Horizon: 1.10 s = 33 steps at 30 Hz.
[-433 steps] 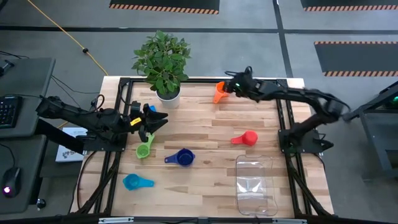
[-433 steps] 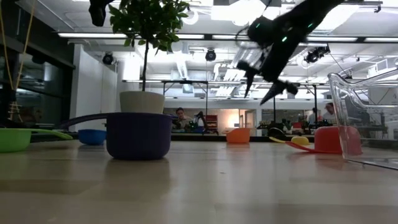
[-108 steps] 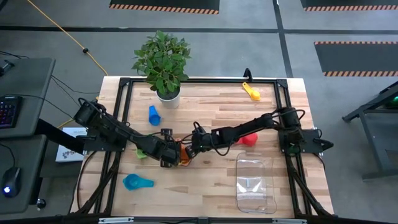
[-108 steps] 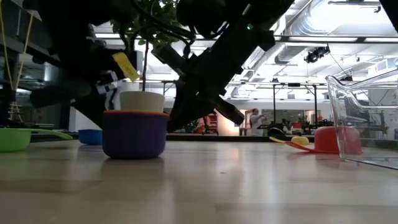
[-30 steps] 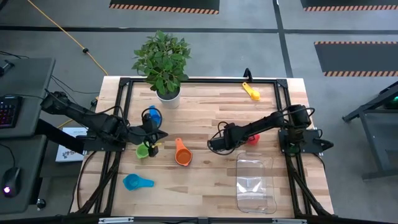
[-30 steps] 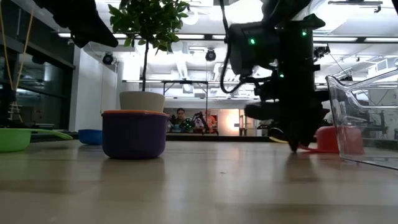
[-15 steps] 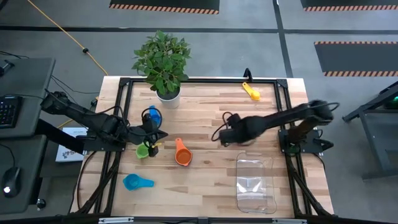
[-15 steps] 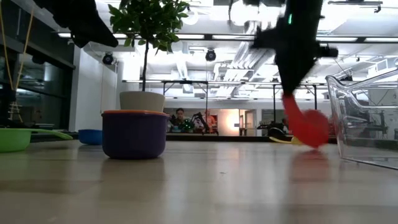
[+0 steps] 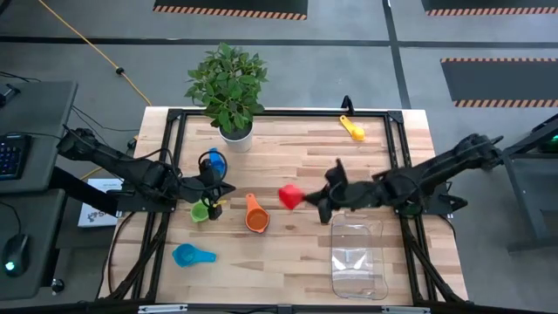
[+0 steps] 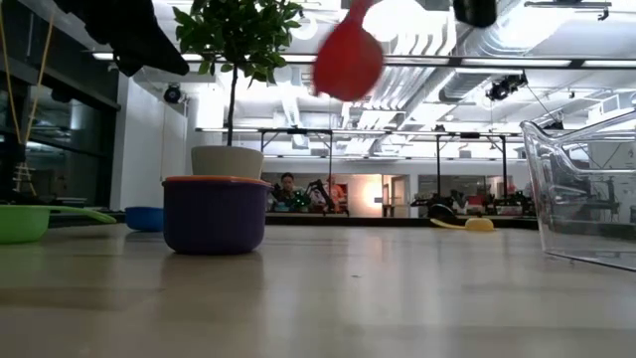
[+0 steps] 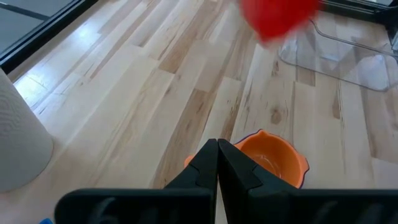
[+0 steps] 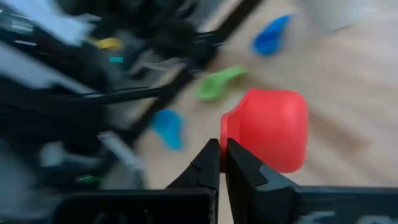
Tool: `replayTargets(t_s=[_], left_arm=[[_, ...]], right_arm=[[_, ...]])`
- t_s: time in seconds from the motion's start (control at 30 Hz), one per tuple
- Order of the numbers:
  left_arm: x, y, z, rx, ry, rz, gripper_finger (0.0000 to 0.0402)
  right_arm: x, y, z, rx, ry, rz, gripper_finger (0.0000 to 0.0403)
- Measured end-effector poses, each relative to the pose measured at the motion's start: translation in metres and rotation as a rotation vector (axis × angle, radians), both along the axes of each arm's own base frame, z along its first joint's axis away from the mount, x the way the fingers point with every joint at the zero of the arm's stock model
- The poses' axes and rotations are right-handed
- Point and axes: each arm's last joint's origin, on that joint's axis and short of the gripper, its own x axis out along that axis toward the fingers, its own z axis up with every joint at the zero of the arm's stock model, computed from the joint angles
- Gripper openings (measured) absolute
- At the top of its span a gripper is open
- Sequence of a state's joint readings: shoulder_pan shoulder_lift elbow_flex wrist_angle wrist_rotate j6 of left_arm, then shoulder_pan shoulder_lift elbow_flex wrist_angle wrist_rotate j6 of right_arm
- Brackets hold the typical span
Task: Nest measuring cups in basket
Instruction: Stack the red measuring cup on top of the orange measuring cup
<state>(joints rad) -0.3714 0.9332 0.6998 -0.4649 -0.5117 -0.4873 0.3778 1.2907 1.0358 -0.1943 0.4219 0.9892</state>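
The red cup has left the desk: a second ago it lay near the right edge beside the basket, and now it hangs in the air over the desk's middle, carried by its handle. The right pincer has closed fully on that handle, fingers pressed together around it. This looks like a carry toward the orange cup, which sits nested in the dark blue one, so the stack is probably about to gain a third cup. The left pincer waits near the left edge, pressed together and empty, just above the green cup.
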Motion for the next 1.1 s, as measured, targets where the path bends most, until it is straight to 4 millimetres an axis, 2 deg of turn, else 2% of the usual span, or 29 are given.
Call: replayTargets(t_s=[0.13, 0.27, 0.43, 0.53, 0.73, 0.97, 1.1], left_arm=[[0.000, 0.000, 0.000, -0.001, -0.003, 0.000, 0.0000], [0.001, 0.000, 0.001, -0.003, -0.010, 0.000, 0.0000], [0.001, 0.000, 0.001, -0.002, -0.015, 0.000, 0.0000], [0.001, 0.000, 0.001, 0.000, -0.018, 0.005, 0.0000], [0.001, 0.000, 0.002, -0.002, -0.023, 0.006, 0.0000], [0.001, 0.000, 0.002, -0.003, -0.023, 0.006, 0.0000], [0.001, 0.000, 0.002, -0.003, -0.023, 0.006, 0.0000]], right_arm=[[0.015, 0.012, -0.047, 0.164, -0.222, 0.020, 0.0000], [0.025, 0.013, -0.082, 0.294, -0.422, 0.000, 0.0000], [0.040, 0.013, -0.114, 0.390, -0.522, -0.018, 0.0000], [0.052, 0.014, -0.130, 0.418, -0.493, -0.001, 0.0000], [0.069, 0.009, -0.148, 0.449, -0.443, -0.002, 0.0000], [0.073, -0.004, -0.151, 0.454, -0.418, -0.015, 0.0000], [0.074, -0.007, -0.157, 0.485, -0.339, 0.018, 0.0000]])
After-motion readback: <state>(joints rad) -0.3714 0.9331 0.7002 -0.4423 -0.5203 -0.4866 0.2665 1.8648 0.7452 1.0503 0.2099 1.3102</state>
